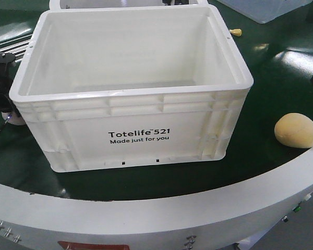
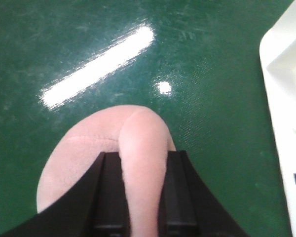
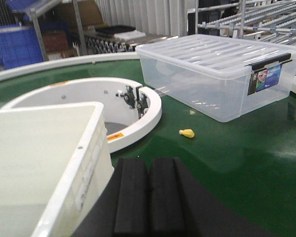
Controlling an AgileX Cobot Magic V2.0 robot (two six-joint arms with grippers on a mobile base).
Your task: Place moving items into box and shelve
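Pink bun [image 2: 79, 158] sat pinched by the left gripper [image 2: 142, 162] near the box [image 2: 282, 98]; the right gripper [image 3: 148, 164] had its pads pressed together.

The left gripper [image 2: 142, 157] points down at the surface, its 2 black fingers [image 2: 106, 192] clamped on either side of the pinkish-beige lump [image 2: 74, 163], squeezing it into a ridge. The right gripper [image 3: 148, 165] sits roughly level, its 2 pads [image 3: 130, 197] pressed together with nothing between them.

The big white plastic box [image 1: 78, 140] is standing open. A round yellow lump [image 1: 296, 130] is lying near it. The left hand [image 2: 142, 159] is squeezing a pink lump [image 2: 89, 153].
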